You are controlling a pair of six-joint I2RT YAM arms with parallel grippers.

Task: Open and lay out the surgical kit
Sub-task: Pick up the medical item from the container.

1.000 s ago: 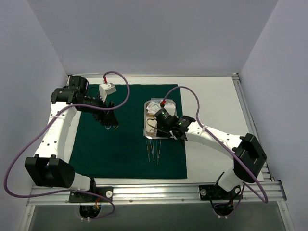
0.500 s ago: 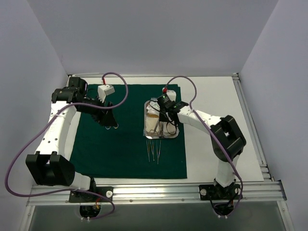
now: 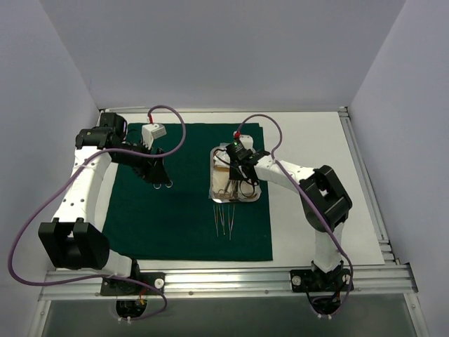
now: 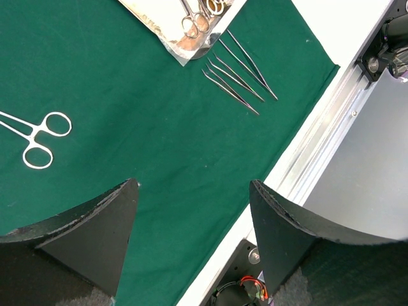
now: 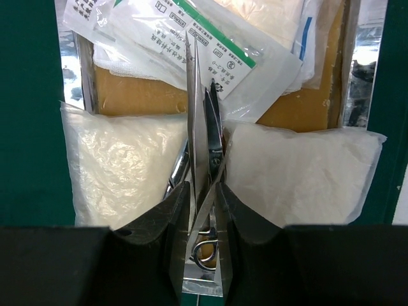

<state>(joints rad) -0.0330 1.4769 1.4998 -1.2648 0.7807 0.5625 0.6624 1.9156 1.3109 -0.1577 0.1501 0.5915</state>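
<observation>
Green-striped packet (image 5: 224,58) print unreadable, right gripper (image 5: 201,192) part open around steel instrument (image 5: 193,95), left gripper (image 4: 193,191) spread

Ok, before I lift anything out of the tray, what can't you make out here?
Right wrist: the right gripper hides the lower end of the steel instrument between its fingers; scissors or clamp, cannot tell.
Top view: the right arm covers much of the tray; its contents are too small.
Left wrist: frame edges cut off the tray and the tips of the clamp.

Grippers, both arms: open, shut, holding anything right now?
Left gripper: open, empty, above the green cloth.
Right gripper: part open, not yet closed on a steel instrument over the tray.
</observation>
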